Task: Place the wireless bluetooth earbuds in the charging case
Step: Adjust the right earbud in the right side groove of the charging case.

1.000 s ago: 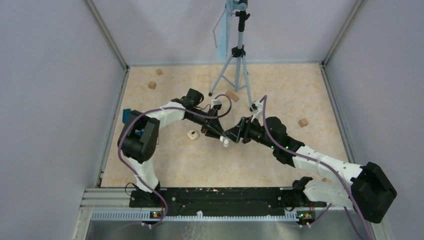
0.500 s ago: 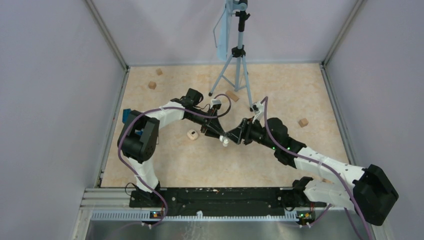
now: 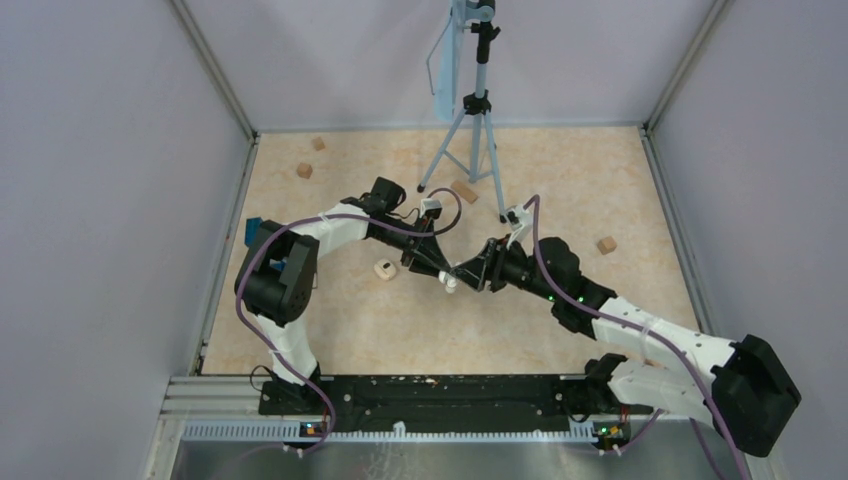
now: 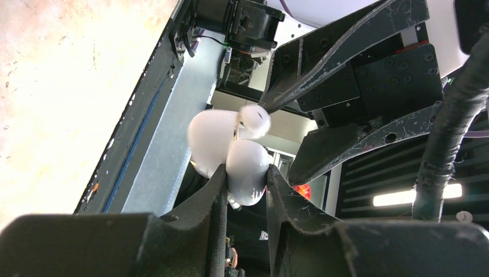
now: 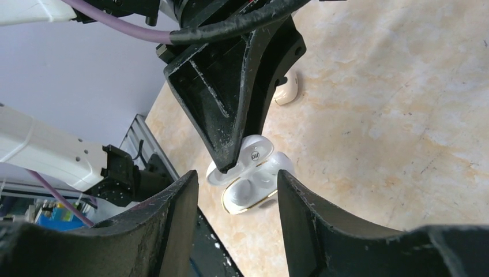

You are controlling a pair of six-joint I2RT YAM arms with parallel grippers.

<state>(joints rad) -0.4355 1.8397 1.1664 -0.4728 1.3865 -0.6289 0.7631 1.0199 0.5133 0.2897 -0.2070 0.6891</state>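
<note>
Left gripper (image 3: 447, 277) is clenched on the charging case (image 4: 230, 153), both fingers pinching its lower half, right about the middle of the top view. The case sits open, and in the right wrist view its gold-rimmed inside shows at bottom centre. Right gripper (image 5: 236, 179) is pointed straight at it with its jaws standing apart and nothing between them. In the left wrist view there's one small white earbud (image 4: 254, 119) at the top edge of the case, right at the tip of one right finger. Can't tell if they actually touch. A small cream rounded piece (image 3: 384, 268) lies on the table (image 3: 560, 180) just left of the grippers, apart from them. Wooden blocks (image 3: 606, 244) are scattered farther out, and a tripod (image 3: 470, 130) stands top centre
</note>
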